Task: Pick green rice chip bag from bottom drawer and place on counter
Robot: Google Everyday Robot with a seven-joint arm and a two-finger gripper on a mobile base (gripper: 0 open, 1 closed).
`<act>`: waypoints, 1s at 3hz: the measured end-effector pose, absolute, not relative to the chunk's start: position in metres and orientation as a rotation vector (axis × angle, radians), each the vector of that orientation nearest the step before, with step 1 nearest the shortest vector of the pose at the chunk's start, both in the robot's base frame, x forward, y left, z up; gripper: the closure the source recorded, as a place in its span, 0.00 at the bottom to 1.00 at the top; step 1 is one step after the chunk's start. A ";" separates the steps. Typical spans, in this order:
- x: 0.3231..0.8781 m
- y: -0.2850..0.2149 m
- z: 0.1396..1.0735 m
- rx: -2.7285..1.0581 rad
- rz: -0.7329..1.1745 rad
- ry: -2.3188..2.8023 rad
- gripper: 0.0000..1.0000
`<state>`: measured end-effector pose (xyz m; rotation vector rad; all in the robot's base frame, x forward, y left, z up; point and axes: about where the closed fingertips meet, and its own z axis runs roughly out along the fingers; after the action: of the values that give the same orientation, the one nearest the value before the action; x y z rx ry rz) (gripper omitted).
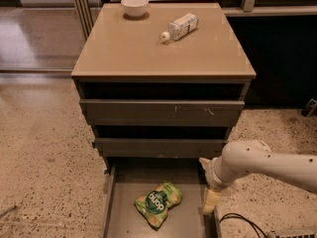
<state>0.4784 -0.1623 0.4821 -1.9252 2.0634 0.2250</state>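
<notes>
Tool: the tool [210, 201] hangs at the right edge of the open bottom drawer [148, 175], its pale tip pointing down beside the drawer's right wall.
Tool state: it is fully apart; it holds nothing that can be seen.
Arm: a white arm [257, 162] reaches in from the right side, low over the floor, and bends down to the tool.
Green rice chip bag: the green rice chip bag [158, 204] lies flat on the drawer's bottom, near the middle, logo up and tilted. It is left of the tool and apart from it.
Bottom drawer: pulled out toward the camera, a shallow grey tray with the bag alone in it.
Upper drawers: two narrower drawers [161, 113] above, their fronts close to the cabinet.
Surface: the beige surface [148, 48] tops the cabinet.
Bowl: a white bowl [134, 6] stands at the far edge, left of centre.
Bottle: a white bottle [181, 26] lies on its side to the right of the bowl, cap toward the camera.
Floor: speckled floor [44, 152] around the cabinet.
</notes>
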 end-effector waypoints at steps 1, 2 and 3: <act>0.492 -0.141 0.430 -1.881 0.263 2.034 0.00; 0.509 -0.091 0.351 -1.863 0.373 2.000 0.00; 0.509 -0.091 0.350 -1.864 0.375 1.999 0.00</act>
<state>0.5091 -0.0908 0.3501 -1.8642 1.9992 0.3746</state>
